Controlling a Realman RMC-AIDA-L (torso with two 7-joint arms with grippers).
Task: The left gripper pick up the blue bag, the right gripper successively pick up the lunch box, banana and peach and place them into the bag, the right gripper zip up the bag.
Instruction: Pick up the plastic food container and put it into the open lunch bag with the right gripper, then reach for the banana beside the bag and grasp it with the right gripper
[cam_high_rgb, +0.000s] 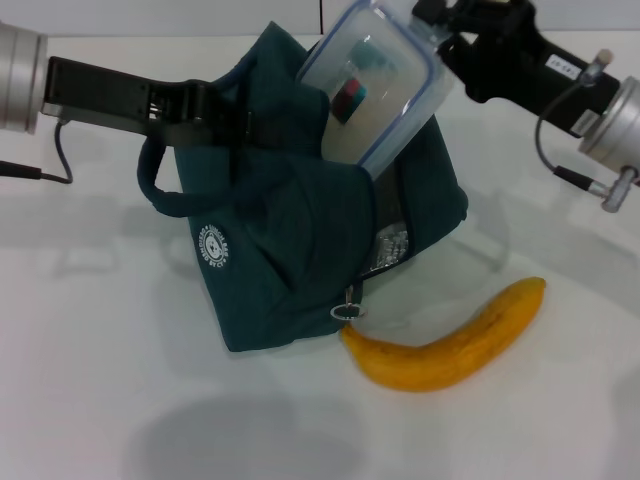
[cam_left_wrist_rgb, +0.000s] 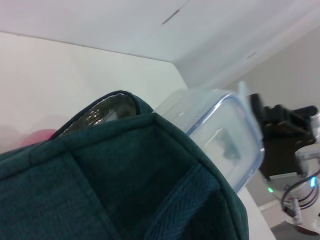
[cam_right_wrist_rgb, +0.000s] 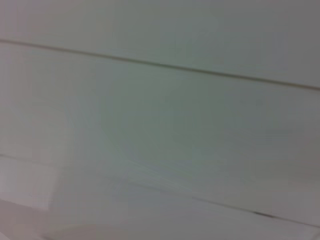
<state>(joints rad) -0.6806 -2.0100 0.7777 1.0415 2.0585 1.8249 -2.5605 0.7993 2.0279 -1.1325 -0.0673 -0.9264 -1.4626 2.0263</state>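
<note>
The blue bag (cam_high_rgb: 300, 250) stands tilted on the white table, its top held up by my left gripper (cam_high_rgb: 222, 115), which is shut on the fabric by a handle. My right gripper (cam_high_rgb: 440, 38) comes in from the upper right, shut on the upper end of the lunch box (cam_high_rgb: 372, 85). The box is tilted, with its lower end inside the bag's open mouth. From the left wrist view the lunch box (cam_left_wrist_rgb: 220, 140) pokes out past the blue bag (cam_left_wrist_rgb: 125, 185). The banana (cam_high_rgb: 450, 345) lies on the table in front of the bag. A pink bit, perhaps the peach (cam_left_wrist_rgb: 41, 135), shows behind the bag.
The zipper's metal ring pull (cam_high_rgb: 349, 311) hangs at the bag's front lower corner, almost touching the banana's end. Silver foil lining (cam_high_rgb: 390, 245) shows in the open side. The white table (cam_high_rgb: 120, 400) stretches in front. The right wrist view shows only a plain pale surface.
</note>
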